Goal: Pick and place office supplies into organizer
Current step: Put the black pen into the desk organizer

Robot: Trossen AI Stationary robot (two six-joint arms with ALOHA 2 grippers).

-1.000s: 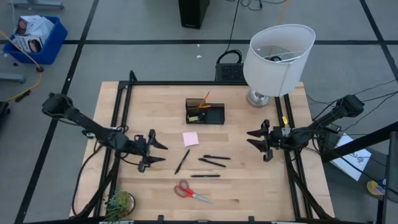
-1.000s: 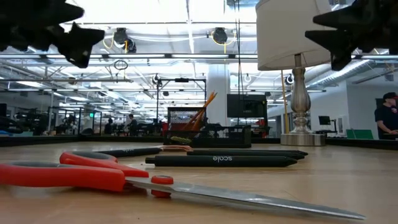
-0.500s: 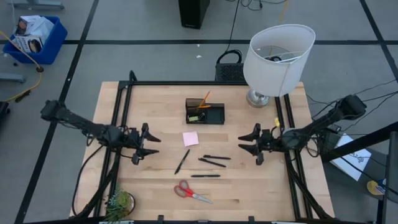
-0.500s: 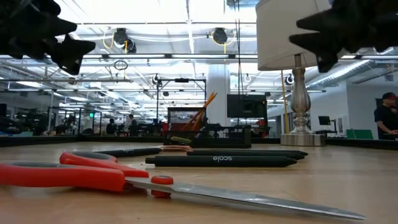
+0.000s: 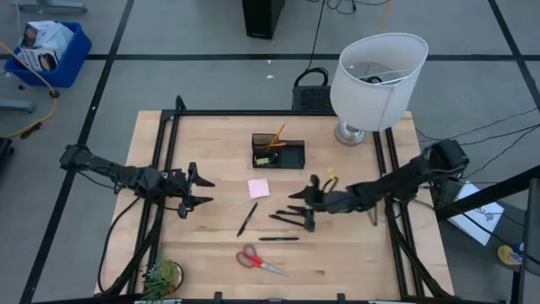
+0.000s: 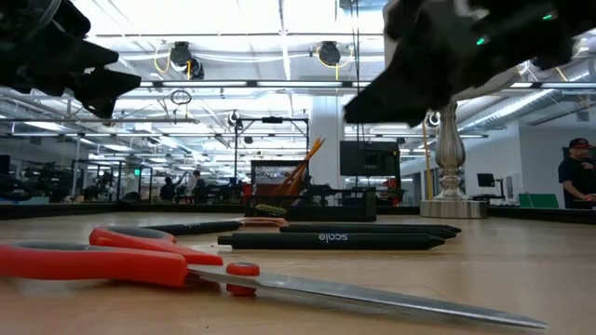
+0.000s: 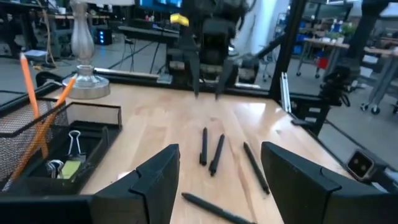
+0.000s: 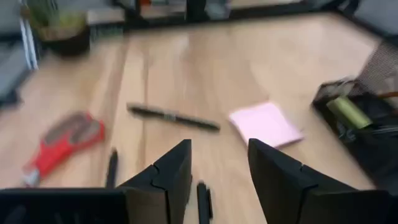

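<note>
Near table's left edge, my left gripper (image 5: 202,192) hangs above the wood, fingers spread apart, nothing between them. Front-left corner: small green plant (image 5: 162,274). Red-handled scissors (image 5: 260,261) lie by the front edge, about mid-table, blades toward the right. Black pen (image 5: 247,219) lies diagonal just behind them, pink sticky-note pad (image 5: 259,187) flat on the table a bit further back. Organizer (image 5: 278,152) sits toward the back edge, roughly centre; two orange pencils (image 5: 277,134) stand tilted in its mesh cup, binder clip (image 7: 75,141) plus a small yellow-green item in the low tray. Right of the pad: three more black pens, one (image 5: 279,239) parallel to the front edge, other two (image 5: 288,220) just behind it, close together. My right gripper (image 5: 302,205) is over those two pens, arm reaching in from the right edge, fingers parted w/ a gap, empty; can't tell if tips touch a pen. Back-right corner: lamp w/ white shade (image 5: 377,69). Low view: person (image 6: 577,173) in the room beyond the table, far right.
</note>
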